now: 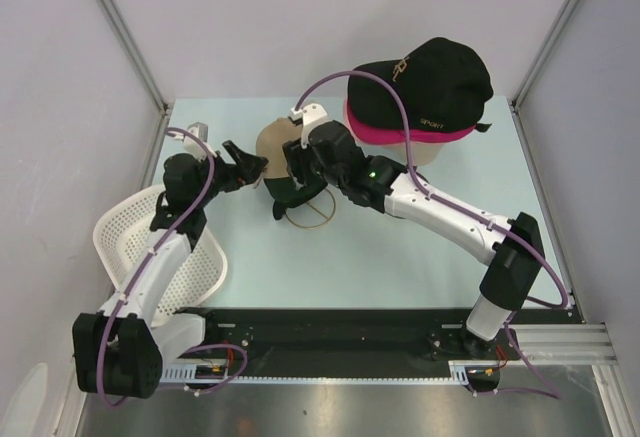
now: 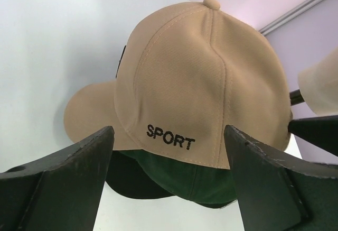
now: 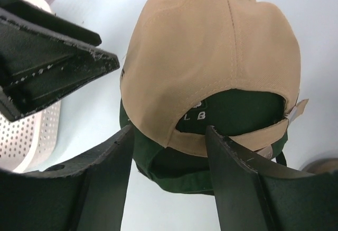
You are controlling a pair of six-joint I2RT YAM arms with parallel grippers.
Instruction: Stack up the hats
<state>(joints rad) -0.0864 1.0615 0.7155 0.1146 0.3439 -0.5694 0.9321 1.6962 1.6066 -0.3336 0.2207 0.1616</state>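
L gripper (image 2: 169, 131) wide apart, nothing between the fingers (image 2: 68, 178); hovering just short of tan cap (image 2: 200, 83), not touching it as far as L wrist view shows. "SPORT" stitched in black on cap's side, facing that cam.

Tan cap sitting on top of dark green cap (image 3: 211, 178), crown over crown, green rim + brim poking out below. Pair resting on stand w/ gold wire ring base, up off pale blue table (image 1: 400, 247), roughly mid-table, betw both grippers.

R gripper (image 3: 169, 130) at rear of the pair: fingers (image 3: 95, 188) apart, one at tan cap's L edge, other in front of middle of back opening + strap. Can't tell if pinching fabric or just flanking it.

Far R of table: black cap w/ gold logo (image 1: 430, 77) on top of magenta cap (image 1: 390, 132), stacked high, well apart from tan/green pair. Beige bit under magenta, unclear what.

White mesh basket (image 1: 130, 237) at near L edge, partly under L arm
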